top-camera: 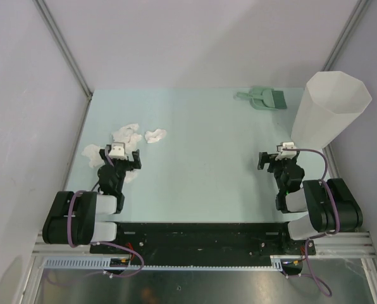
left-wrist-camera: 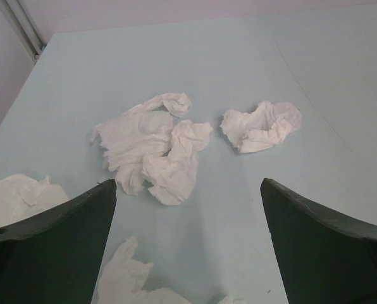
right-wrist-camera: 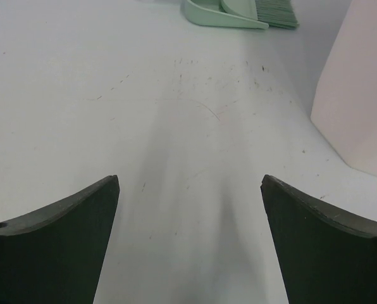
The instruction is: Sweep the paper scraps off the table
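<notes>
**Two open claws, sweeping not yet begun**

Two arms sit at the near edge of the wide, flat, pale mint-green table (top-camera: 207, 145), with neither one holding anything. The left gripper (left-wrist-camera: 188, 244) hangs low with its dark fingers spread wide. It sits among the crumpled white paper scraps (left-wrist-camera: 154, 149). One scrap lies just near of the fingers, another just outside the left finger, and the main cluster lies just beyond them. All the scraps gather on the table's left side (top-camera: 128, 134). The right gripper (right-wrist-camera: 188, 244) is likewise spread and empty, over bare surface well apart from the scraps.

Farther off on the right stands the tall white faceted bin (top-camera: 327, 114). Beside it, near the far edge, lies the small green plastic dustpan (right-wrist-camera: 214, 14) with a green-bristled brush (right-wrist-camera: 274, 11) resting in it.

Judged from this layout, the task is at its opening step, since the tools are untouched and no scrap has been gathered. The next move probably calls for the right arm to reach forward to the far edge. There it would close on the brush or the dustpan handle, avoiding the bin beside it. It would then carry the tool across to the left-hand cluster.
</notes>
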Robot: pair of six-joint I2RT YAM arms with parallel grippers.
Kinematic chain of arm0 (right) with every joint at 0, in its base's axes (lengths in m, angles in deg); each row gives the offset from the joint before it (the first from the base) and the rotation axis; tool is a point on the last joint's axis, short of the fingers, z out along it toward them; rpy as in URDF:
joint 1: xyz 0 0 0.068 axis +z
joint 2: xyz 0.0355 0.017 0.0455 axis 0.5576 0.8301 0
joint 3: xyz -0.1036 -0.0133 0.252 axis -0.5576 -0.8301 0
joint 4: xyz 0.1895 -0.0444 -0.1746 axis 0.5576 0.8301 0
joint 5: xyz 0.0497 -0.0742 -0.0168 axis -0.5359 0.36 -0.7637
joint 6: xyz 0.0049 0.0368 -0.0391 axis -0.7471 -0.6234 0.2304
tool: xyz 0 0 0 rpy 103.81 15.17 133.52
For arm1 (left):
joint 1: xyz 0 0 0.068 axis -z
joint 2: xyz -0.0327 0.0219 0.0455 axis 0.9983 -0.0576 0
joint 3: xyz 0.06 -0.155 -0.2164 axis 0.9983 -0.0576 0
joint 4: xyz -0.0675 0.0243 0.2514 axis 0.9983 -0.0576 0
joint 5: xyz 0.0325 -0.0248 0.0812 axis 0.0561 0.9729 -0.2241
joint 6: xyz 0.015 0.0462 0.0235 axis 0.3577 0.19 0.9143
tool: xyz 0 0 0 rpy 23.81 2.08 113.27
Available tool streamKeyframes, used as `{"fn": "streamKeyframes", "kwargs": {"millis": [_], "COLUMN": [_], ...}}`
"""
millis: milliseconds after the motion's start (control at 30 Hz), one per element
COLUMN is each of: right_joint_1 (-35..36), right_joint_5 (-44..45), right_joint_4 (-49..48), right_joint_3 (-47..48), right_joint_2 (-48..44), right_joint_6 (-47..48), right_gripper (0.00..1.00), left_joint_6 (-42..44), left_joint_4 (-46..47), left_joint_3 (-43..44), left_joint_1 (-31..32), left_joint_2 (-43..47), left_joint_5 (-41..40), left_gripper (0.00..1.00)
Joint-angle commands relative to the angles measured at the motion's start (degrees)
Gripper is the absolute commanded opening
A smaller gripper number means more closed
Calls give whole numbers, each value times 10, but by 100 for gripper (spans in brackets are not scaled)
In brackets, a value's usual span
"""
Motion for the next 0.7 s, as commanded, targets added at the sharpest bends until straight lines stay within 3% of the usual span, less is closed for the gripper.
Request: {"fn": "streamKeyframes", "kwargs": {"millis": [0,133,233,267,300,500,600,667], "right_joint_1": [-9,-10,-16,-16,-16,3,0,-2], "right_joint_5": [-25,-47,-107,-120,-130,-164,-161,-150], "right_joint_4": [-7,29,186,332,382,528,613,636], "right_joint_3": [15,31,98,133,176,395,530,604], "right_joint_2": [-4,-25,-100,-115,-121,-53,27,99], "right_joint_6": [-3,0,11,12,4,22,28,40], "right_gripper": [100,100,100,100,100,100,100,100], "left_joint_6": [-18,-10,0,5,15,79,112,122], "left_joint_4": [18,14,-141,-232,-257,-456,-614,-661], "left_joint_3": [22,22,75,102,144,270,342,385], "left_joint_1": [-3,-2,-2,-2,-1,0,0,0], "left_joint_2": [-2,4,95,111,121,95,84,78], "left_joint_5": [4,22,46,54,63,135,192,210], "left_gripper": [100,100,100,100,100,100,100,100]}}
